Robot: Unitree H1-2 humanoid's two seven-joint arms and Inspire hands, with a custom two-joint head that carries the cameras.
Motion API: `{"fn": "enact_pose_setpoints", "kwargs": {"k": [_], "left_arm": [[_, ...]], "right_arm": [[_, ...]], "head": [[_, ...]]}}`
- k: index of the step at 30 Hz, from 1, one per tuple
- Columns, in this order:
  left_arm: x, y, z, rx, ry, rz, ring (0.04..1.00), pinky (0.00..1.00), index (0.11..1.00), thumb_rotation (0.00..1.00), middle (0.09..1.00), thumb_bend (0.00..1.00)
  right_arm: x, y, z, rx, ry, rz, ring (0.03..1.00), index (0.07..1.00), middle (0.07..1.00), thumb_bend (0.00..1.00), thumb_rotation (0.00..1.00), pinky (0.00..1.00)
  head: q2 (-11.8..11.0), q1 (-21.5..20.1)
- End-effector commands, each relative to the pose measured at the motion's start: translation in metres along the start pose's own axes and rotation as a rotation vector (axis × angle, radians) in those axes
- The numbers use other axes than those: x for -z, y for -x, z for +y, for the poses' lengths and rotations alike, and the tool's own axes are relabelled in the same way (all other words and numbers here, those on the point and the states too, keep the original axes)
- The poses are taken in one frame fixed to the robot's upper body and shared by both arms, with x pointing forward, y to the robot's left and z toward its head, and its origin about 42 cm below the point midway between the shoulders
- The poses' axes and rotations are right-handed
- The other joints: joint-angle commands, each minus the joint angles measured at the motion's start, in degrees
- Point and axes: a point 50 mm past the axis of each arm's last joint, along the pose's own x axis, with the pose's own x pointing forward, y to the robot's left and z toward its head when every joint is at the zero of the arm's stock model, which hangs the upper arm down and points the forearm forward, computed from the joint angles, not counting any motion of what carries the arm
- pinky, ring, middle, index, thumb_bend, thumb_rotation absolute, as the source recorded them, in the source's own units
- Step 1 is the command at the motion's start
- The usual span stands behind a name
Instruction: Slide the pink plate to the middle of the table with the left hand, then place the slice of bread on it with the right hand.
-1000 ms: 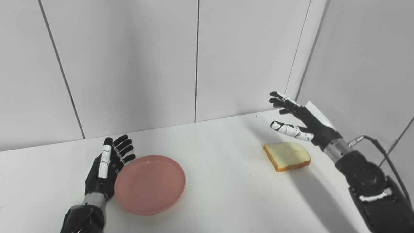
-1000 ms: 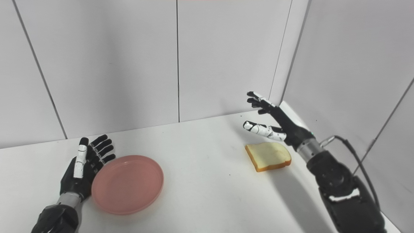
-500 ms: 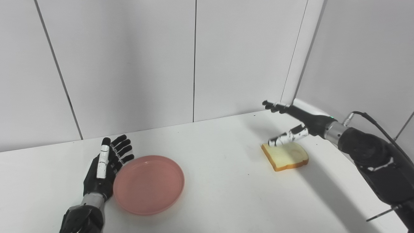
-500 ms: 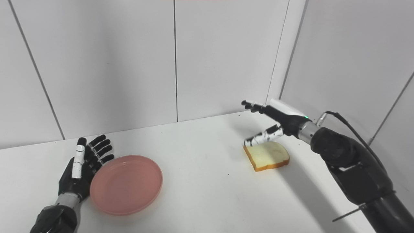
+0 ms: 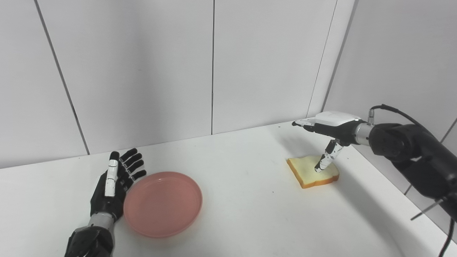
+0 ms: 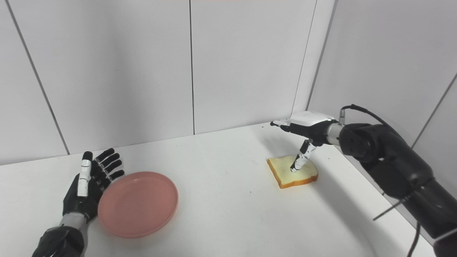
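In front of you, a round pink plate (image 5: 163, 204) sits flat on the left half of a white counter (image 5: 242, 210). It holds nothing; its shallow well is bare. Your left hand (image 5: 114, 185) lies beside the plate's left rim, palm turned toward the plate, fingers straight and spread a little, pointing away from you. The hand holds nothing. Whether its fingers touch the rim cannot be told, though they sit right against it.

A slice of bread (image 5: 312, 171) lies flat on the right side of the counter, well apart from the plate, near the right wall. It has a pale face and a golden-brown crust. Your right hand (image 5: 330, 130) hovers above the far side of the slice, palm down, with a white cover on its back. Its fingers stretch out level toward the left, and its thumb (image 5: 326, 159) angles down so the tip comes to the top face of the bread. The hand is wide apart and grips nothing. A black cable loops from the wrist along the dark forearm.

The counter is plain white with a few small dark specks. Pale grey panelled walls with thin dark vertical seams stand behind it and close in along its right side, meeting in a corner beyond the bread.
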Motion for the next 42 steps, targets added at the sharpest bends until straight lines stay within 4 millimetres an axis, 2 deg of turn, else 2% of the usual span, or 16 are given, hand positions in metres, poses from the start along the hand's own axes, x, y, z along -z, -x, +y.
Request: {"fn": "enact_pose_setpoints", "kwargs": {"k": [1,6,16,21,24,25,27,30,34,37,42], "left_arm": [[0.012,0.005,0.002,-0.026,0.009,0.061,0.819,0.73,0.727,0.87,0.796,0.83],[0.011,0.005,0.003,-0.028,0.001,0.058,0.813,0.72,0.724,0.88,0.792,0.83],[0.011,0.005,0.005,-0.029,-0.001,0.059,0.813,0.71,0.722,0.87,0.789,0.84],[0.010,0.005,0.005,-0.031,0.003,0.060,0.808,0.71,0.723,0.86,0.789,0.84],[0.010,0.005,0.005,-0.030,0.002,0.060,0.811,0.71,0.730,0.86,0.793,0.85],[0.010,0.006,0.005,-0.029,0.003,0.061,0.811,0.71,0.731,0.86,0.794,0.84],[0.010,0.006,0.004,-0.029,0.002,0.062,0.811,0.72,0.730,0.86,0.794,0.84],[0.011,0.007,0.004,-0.029,-0.002,0.061,0.810,0.72,0.731,0.87,0.793,0.83],[0.011,0.008,0.004,-0.028,0.006,0.062,0.814,0.73,0.732,0.86,0.792,0.83],[0.012,0.009,0.004,-0.026,0.004,0.064,0.814,0.73,0.730,0.86,0.789,0.83],[0.013,0.010,0.003,-0.028,0.008,0.069,0.816,0.74,0.733,0.85,0.793,0.83]], "right_arm": [[0.006,0.011,-0.032,0.050,0.063,0.022,0.988,1.000,0.996,1.00,0.28,0.97],[0.009,0.002,-0.032,0.003,0.064,0.061,1.000,1.000,1.000,1.00,0.29,1.00],[0.015,-0.009,-0.022,-0.058,0.030,0.082,0.976,0.934,0.982,1.00,0.28,0.87],[0.013,-0.016,-0.015,-0.106,0.048,0.120,0.983,0.924,0.990,1.00,0.30,0.88],[0.012,-0.020,-0.009,-0.148,0.033,0.105,0.999,0.926,0.999,1.00,0.27,0.89],[0.011,-0.023,-0.006,-0.164,0.025,0.103,0.998,0.925,0.997,1.00,0.27,0.85],[0.009,-0.027,-0.002,-0.181,0.027,0.109,0.997,0.923,0.998,1.00,0.29,0.84],[0.002,-0.033,0.006,-0.196,0.039,0.114,1.000,0.925,0.999,1.00,0.29,0.86],[-0.003,-0.038,0.012,-0.199,0.051,0.073,1.000,0.922,0.999,1.00,0.30,0.94],[-0.004,-0.040,0.016,-0.197,0.039,0.063,1.000,0.916,1.000,1.00,0.27,0.94],[-0.003,-0.044,0.022,-0.185,0.050,0.078,1.000,0.917,1.000,1.00,0.28,0.99]], "head": [[0.01,0.05],[0.10,0.17],[0.34,0.46],[0.67,0.55],[0.82,0.56],[0.89,0.52],[0.89,0.52],[0.88,0.48],[1.11,0.52],[1.13,0.55],[1.21,0.63]]}}
